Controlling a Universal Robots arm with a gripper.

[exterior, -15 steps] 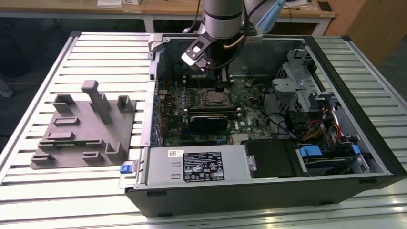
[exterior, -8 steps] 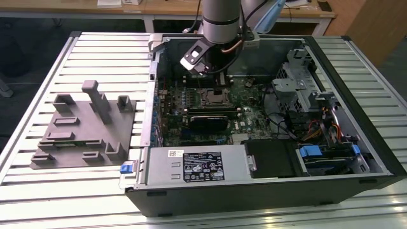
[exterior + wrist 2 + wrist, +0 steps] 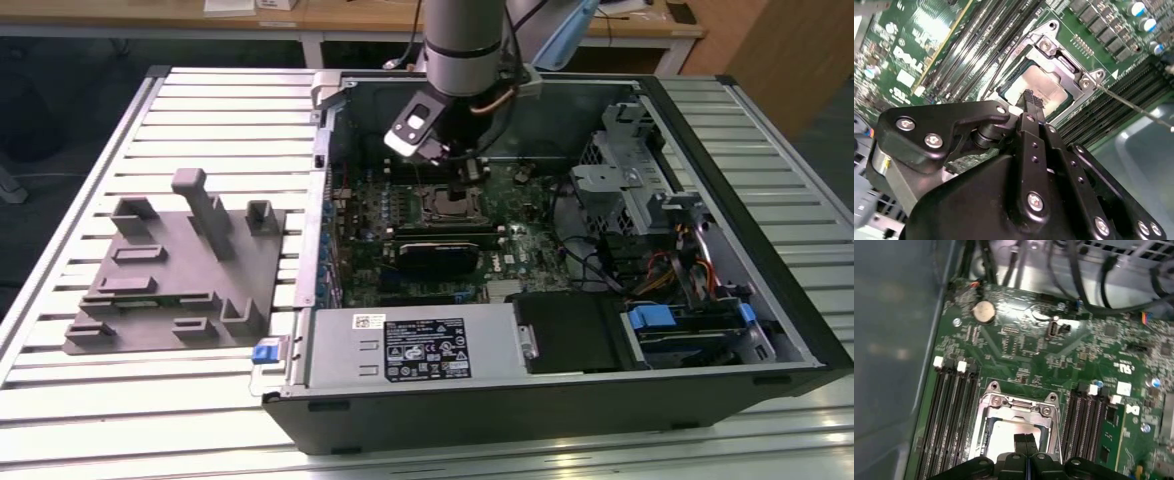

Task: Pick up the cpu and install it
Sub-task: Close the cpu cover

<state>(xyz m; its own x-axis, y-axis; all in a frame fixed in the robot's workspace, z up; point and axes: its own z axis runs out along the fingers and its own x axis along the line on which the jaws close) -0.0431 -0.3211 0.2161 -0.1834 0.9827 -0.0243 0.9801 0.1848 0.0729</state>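
The gripper (image 3: 1030, 98), its fingers pressed together and holding nothing, hovers just above the cpu (image 3: 1050, 87). The chip lies flat in the motherboard socket (image 3: 1014, 402) inside the open computer case (image 3: 534, 410). Placement appears done, but whether the socket is latched cannot be told.

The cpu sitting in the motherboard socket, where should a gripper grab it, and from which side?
Probably two opposite edges of its raised silver top, coming straight down. The cpu lies flat inside the metal socket frame, so a sideways approach looks blocked. The gripper hangs right above it, shut.
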